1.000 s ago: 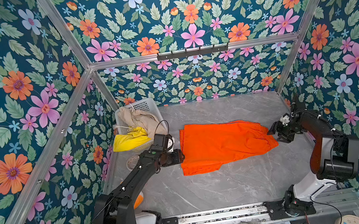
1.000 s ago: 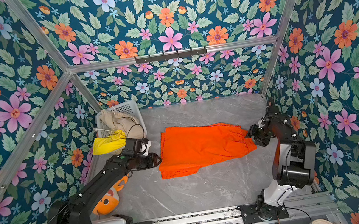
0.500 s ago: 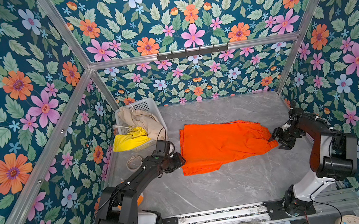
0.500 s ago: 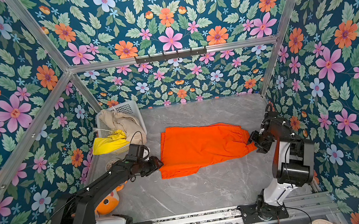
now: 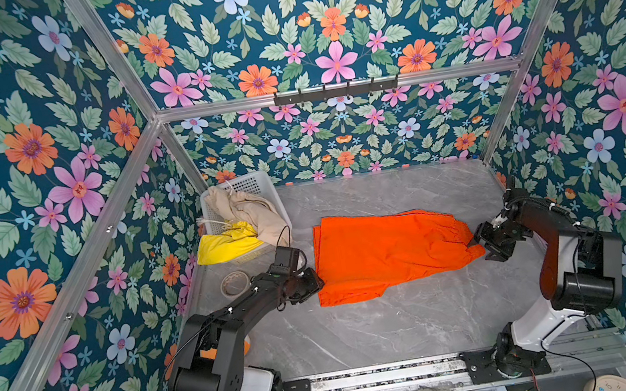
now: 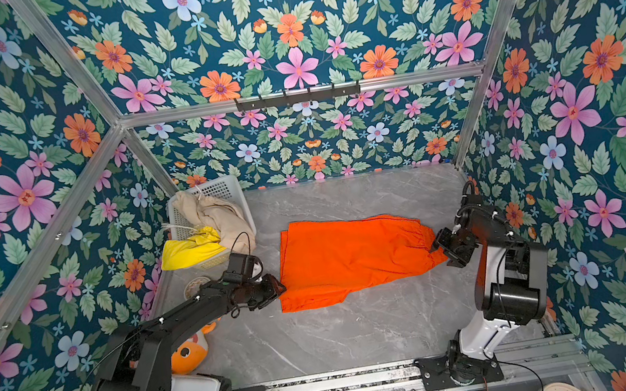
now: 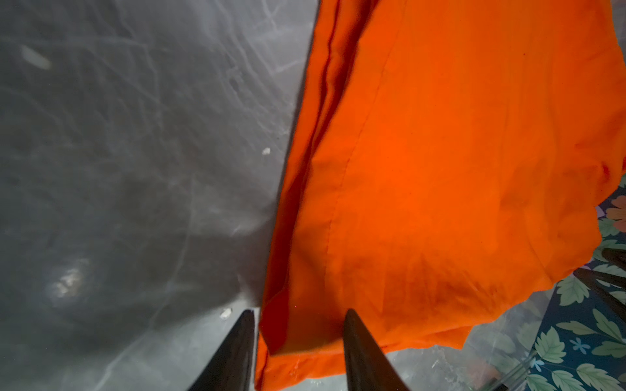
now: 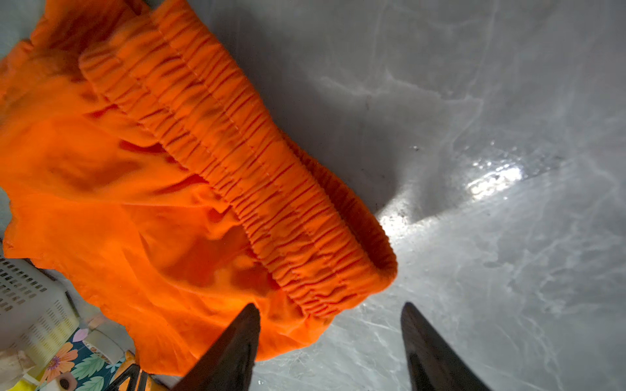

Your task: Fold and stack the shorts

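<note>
The left claw has dropped and narrowed astride the hem of the orange shorts, not yet pinching. The right claw, wide, has lowered to the waistband. The shorts lie flat on the tabletop between them; a fold grasp appears imminent.

In both top views my own wrist hides the fingertips of my left gripper at the near left corner of the orange shorts, so from above I cannot tell how the jaws stand. In my left wrist view the shorts run off the top edge and my fingers are cut by the bottom edge. My left arm covers most of the fish toy by the tabletop's left edge. The beige shorts and yellow shorts lie bunched in the basket, their shapes unreadable. My right wrist view blurs that basket.
</note>
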### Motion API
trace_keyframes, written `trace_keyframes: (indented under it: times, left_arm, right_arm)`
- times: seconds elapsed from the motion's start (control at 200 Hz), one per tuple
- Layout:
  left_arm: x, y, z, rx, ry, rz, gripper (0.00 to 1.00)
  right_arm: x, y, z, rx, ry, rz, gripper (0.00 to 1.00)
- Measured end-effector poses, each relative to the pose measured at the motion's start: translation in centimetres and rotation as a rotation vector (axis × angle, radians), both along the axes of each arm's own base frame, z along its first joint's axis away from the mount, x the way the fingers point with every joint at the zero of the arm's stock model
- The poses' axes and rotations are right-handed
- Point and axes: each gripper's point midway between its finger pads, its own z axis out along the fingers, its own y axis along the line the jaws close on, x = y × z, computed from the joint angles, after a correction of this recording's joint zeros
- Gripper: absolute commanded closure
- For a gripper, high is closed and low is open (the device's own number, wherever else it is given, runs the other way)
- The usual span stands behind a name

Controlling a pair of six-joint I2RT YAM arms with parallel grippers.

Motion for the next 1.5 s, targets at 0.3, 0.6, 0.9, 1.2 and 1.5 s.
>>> trace_keyframes:
  times: [0.3,0.6,0.9,1.2,1.5]
  left_arm:
    - [0.9,-0.6,-0.2,-0.022,-0.003,0.009,0.88]
    - [2.3,-1.1,4.8,-0.051,-0.118,-0.008,0.99]
    - [-0.5,-0.9,6.9,-0.084,-0.089,-0.042,0.97]
    - [-5.4,0.1,1.7,-0.061,0.080,-0.052,0.82]
    - [-4.6,0.0,3.0,-0.055,0.061,-0.043,0.46]
  right_arm:
    - [0.2,0.0,0.7,-0.003,-0.026,0.005,0.34]
    - [0.6,-0.1,2.6,-0.026,-0.088,0.022,0.34]
    - [0.7,0.4,2.8,-0.011,-0.098,0.044,0.34]
    - [1.8,2.6,3.5,-0.015,-0.122,0.122,0.34]
    - [4.0,6.1,5.8,-0.026,-0.201,0.232,0.35]
